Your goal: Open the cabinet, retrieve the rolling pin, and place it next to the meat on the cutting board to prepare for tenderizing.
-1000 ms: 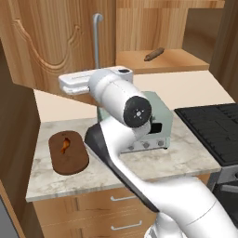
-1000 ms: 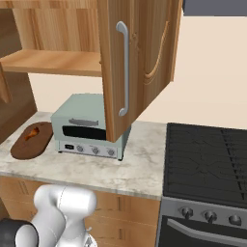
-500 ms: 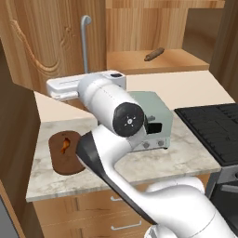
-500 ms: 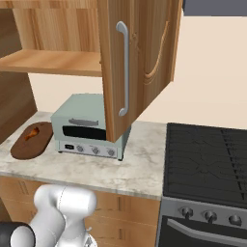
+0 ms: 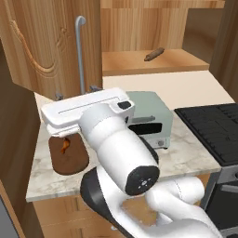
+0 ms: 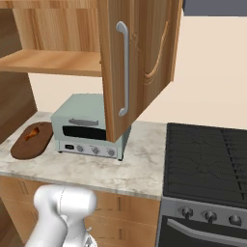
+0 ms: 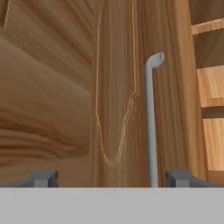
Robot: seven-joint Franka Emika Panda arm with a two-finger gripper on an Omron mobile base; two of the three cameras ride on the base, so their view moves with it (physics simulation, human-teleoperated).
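The cabinet (image 5: pixel 46 46) stands with both doors swung open, its left door's silver handle (image 5: pixel 80 51) just above my gripper (image 5: pixel 76 92). In the hand view the gripper (image 7: pixel 111 179) is open. The handle (image 7: pixel 151 122) runs down between the fingertips (image 7: pixel 43 178), close to the right one, and is not pinched. The dark rolling pin (image 5: pixel 154 54) lies on the cabinet shelf (image 5: pixel 139 62). Below my hand, the oval cutting board (image 5: pixel 69 160) carries the orange-brown meat (image 5: pixel 65 145); from the right base view, the board (image 6: pixel 24 147) and meat (image 6: pixel 32 132) sit at the counter's left end.
A pale green toaster oven (image 5: pixel 151 118) stands on the marble counter (image 5: pixel 186 153) under the shelf, right of the board. A black stove (image 6: pixel 207 164) is at the right. The open right door (image 6: pixel 140 62) with its handle (image 6: pixel 124 67) juts out over the toaster oven (image 6: pixel 89 128).
The jaws have spread wide and released the left door's handle. The hand and door swung further left; the door stands wider open.
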